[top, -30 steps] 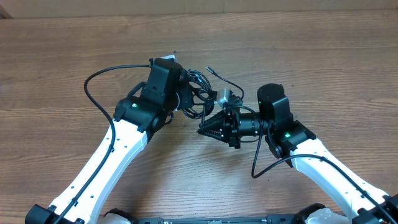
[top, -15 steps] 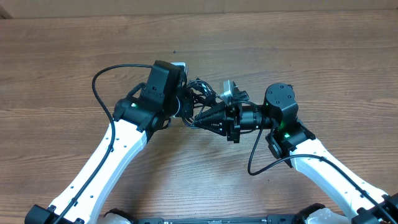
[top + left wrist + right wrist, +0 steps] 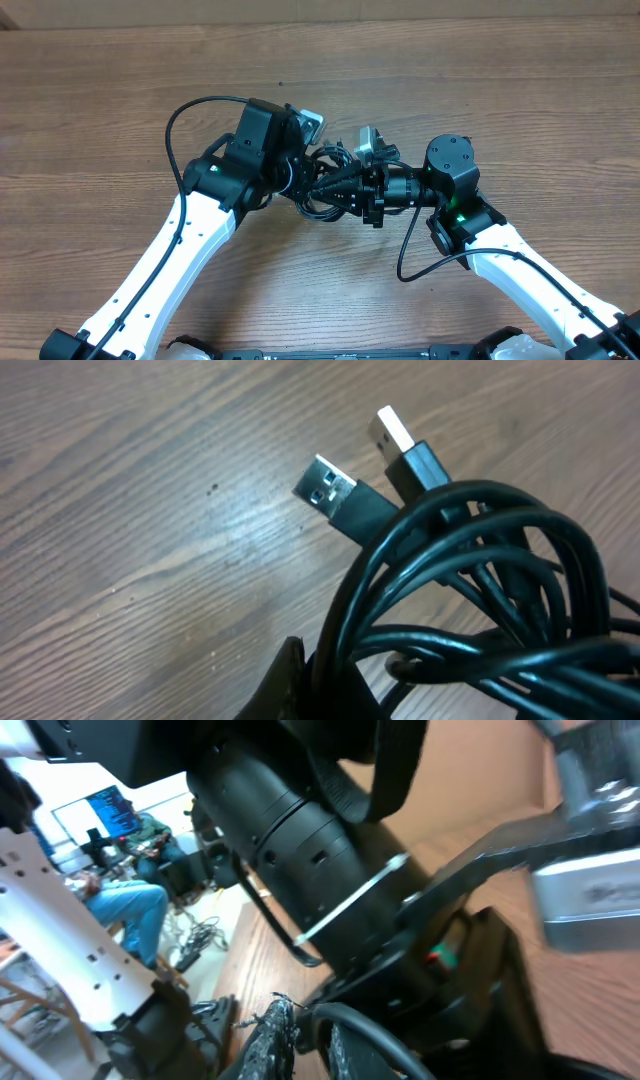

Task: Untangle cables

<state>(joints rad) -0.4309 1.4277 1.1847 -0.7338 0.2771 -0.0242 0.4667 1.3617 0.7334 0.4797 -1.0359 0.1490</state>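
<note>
since a second ago the right gripper (image 3: pixel 322 189) has risen a little over the table (image 3: pixel 500 80), and its tip now sits in the cables (image 3: pixel 318 172), a knotted bundle between both wrists. its jaws look closed, though any hold is hidden. the left gripper (image 3: pixel 300 695) is clamped tight on the bundle, with two usb plugs (image 3: pixel 330 488) sticking out.

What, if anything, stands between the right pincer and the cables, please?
Nothing visible does. The right pincer has its closed tip right at the tangled cables, which the left pincer grips from the other side.
</note>
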